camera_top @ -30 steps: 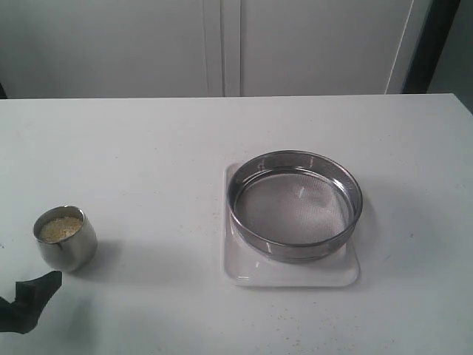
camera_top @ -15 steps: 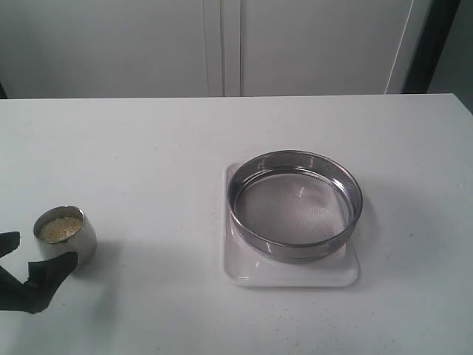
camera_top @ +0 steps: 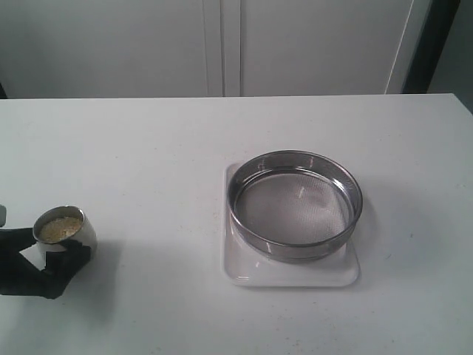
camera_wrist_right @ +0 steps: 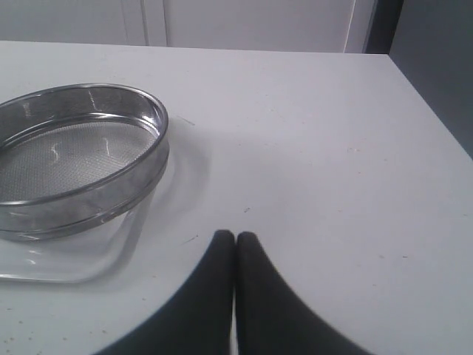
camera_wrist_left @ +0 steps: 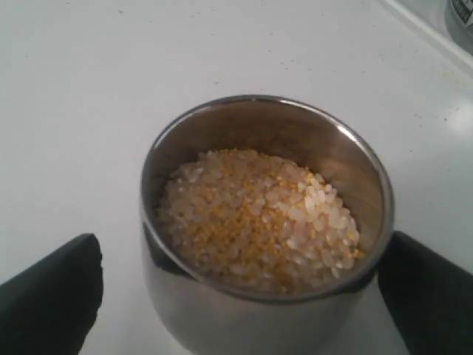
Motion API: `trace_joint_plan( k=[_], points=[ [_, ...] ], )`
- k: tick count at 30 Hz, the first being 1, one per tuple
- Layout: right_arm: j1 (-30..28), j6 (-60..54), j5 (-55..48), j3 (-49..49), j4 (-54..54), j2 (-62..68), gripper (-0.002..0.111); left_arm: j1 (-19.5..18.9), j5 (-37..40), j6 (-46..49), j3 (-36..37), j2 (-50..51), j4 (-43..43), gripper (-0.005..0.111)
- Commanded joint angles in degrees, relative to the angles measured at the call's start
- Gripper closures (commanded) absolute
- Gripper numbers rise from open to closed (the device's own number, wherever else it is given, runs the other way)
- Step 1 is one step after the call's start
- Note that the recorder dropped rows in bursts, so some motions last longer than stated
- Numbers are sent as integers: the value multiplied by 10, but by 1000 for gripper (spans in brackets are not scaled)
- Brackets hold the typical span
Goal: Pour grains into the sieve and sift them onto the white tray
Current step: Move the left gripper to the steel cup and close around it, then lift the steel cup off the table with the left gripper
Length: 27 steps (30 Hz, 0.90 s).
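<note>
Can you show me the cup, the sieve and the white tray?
cup point(camera_wrist_left: 222, 325), left wrist view, shiny front wall
sieve point(camera_top: 293, 208), exterior view, mesh bottom
white tray point(camera_top: 295, 274), exterior view, bare front edge

Polished mirror-bright steel cup point(camera_wrist_left: 222, 325), dry grains point(camera_wrist_left: 259, 214) of matt gold and pale white, brushed steel sieve point(camera_top: 294, 207) with fine wire mesh, glossy white tray point(camera_top: 295, 275), smooth matt white surface point(camera_top: 148, 148)

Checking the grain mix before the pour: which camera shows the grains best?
Left wrist view. The grains show close up inside the steel cup, with yellow granules and white kernels easily told apart. The exterior view shows only a small yellowish patch in the cup. The right wrist view shows none of them.
</note>
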State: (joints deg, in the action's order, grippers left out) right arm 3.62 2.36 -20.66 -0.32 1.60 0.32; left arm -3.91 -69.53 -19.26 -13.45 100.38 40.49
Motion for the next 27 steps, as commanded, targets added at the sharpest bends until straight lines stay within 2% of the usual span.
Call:
trace_joint_plan(
  k=[1,14,27],
  points=[
    [-3,-2,8,3,1,-3,108,0,-4,-4,-21,30,12,1],
    [-3,-2,8,3,1,-3,108,0,-4,-12,-59,88,37,1],
    [-3,-2,8,3,1,-3,108,0,-4,-15,-69,91,50,2]
  ],
)
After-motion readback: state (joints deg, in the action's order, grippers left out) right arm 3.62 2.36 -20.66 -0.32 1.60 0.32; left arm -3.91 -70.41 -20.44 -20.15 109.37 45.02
